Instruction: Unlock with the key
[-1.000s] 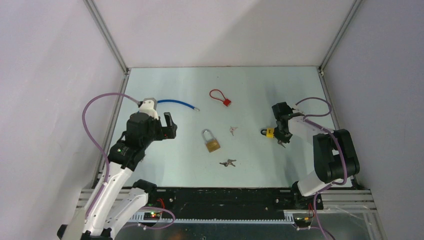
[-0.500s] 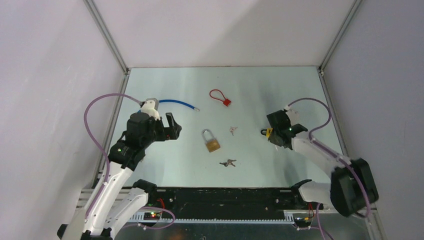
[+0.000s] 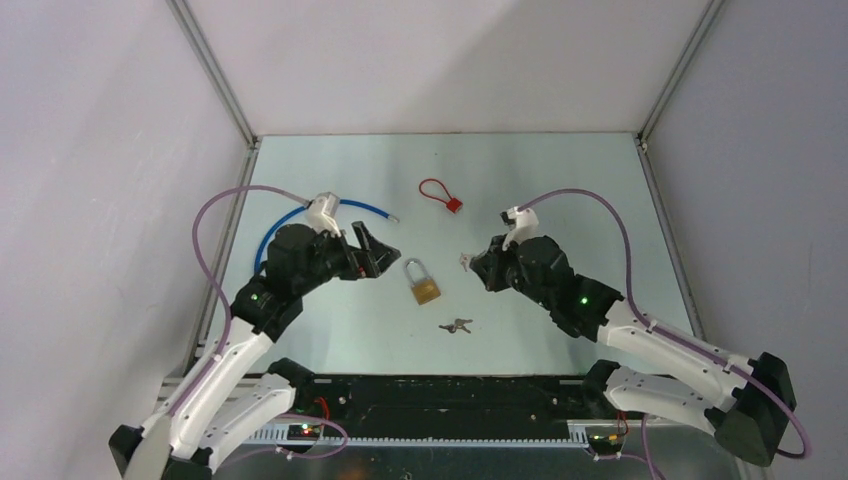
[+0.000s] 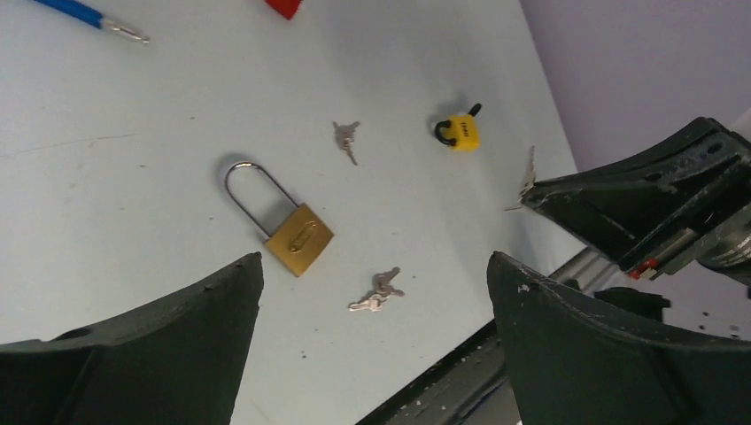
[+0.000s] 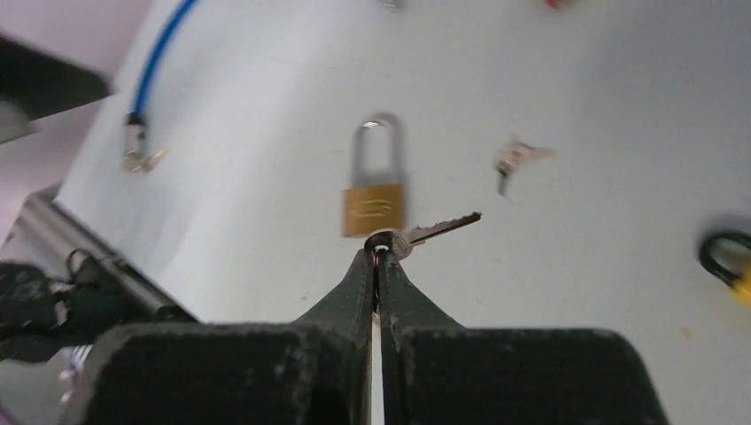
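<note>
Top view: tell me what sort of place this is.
Probably a robot test cell in a lab: plain white walls on a metal frame, two robot arms bolted at the table edge, and a brass padlock and loose keys laid out for practice.

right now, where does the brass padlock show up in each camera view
top external: brass padlock at picture centre, shackle pointing away from the arms.
left wrist: padlock left of centre, shackle up-left.
right wrist: padlock at picture centre, shackle up.
shared landmark: blue cable, up-left of the padlock in all three.
</note>
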You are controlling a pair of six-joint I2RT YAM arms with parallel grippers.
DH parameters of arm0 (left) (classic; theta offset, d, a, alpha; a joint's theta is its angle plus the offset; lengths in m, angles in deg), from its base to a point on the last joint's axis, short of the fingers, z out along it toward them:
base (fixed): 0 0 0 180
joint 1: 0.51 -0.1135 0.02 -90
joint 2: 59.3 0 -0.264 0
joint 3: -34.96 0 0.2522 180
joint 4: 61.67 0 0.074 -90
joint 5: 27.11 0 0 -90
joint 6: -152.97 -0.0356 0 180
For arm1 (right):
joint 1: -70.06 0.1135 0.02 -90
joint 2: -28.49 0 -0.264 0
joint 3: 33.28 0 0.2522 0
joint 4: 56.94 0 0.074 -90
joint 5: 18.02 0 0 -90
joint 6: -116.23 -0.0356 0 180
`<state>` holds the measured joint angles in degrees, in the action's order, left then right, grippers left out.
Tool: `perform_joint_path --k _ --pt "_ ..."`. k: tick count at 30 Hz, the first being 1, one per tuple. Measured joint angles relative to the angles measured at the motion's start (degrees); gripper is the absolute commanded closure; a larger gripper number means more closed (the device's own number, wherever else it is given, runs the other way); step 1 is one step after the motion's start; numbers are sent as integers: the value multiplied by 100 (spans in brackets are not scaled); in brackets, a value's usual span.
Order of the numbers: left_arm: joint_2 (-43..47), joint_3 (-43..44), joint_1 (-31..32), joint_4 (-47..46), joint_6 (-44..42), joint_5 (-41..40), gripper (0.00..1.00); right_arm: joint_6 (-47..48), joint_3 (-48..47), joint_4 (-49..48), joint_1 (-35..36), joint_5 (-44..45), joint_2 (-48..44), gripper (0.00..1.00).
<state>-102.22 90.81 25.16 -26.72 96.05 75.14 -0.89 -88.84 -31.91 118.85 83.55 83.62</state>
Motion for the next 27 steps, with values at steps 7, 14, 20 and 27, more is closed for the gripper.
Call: perform_joint_path --k 7,14,20,27 --pt "-592 157 101 -466 306 157 0 787 -9 -1231 101 -1241 372 100" --pt "-1377 682 101 -962 549 470 11 1440 -111 -1639 164 -1912 800 100" --pt "-1766 688 149 -1432 846 763 22 1836 -122 -1722 428 -1952 1021 100" --pt "-2223 688 358 -1604 894 1003 38 2133 -122 -1727 614 -1810 1222 100"
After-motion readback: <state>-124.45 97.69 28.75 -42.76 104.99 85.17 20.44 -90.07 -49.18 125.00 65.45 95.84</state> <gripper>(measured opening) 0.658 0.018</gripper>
